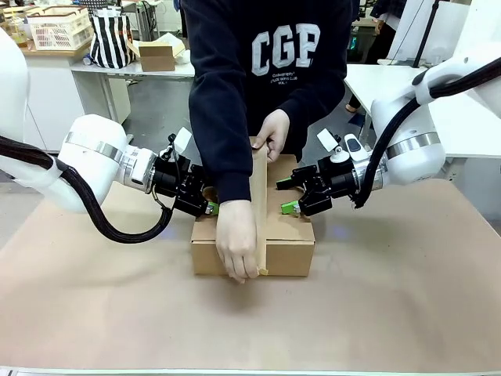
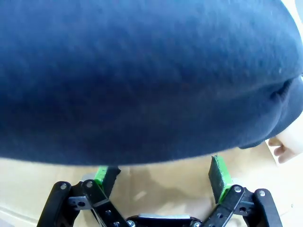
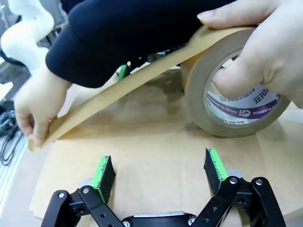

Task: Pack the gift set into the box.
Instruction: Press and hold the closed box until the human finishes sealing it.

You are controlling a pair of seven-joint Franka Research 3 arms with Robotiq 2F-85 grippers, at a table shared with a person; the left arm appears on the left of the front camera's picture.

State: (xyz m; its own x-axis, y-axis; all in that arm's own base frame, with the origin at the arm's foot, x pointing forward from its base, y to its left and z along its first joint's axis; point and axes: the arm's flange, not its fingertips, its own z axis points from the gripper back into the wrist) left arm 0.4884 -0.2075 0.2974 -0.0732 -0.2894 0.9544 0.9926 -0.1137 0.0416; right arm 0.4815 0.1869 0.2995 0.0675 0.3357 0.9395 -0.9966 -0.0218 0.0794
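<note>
The box (image 1: 286,244) sits closed at the middle of the surface (image 1: 407,298), and the person pulls brown tape (image 3: 142,78) across its top, so sealing is the step in hand. The left pincer (image 1: 205,197) at 9 o'clock and right pincer (image 1: 288,196) at 3 o'clock press the flaps, both spread apart. Next they should hold steady while the strip is pressed down.

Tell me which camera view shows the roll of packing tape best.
The right wrist view: the tape roll sits close, held in the person's hand, its printed core and pulled strip plain. The front view shows the strip stretched over the box, the roll mostly hidden. The left wrist view shows a dark sleeve instead.
</note>
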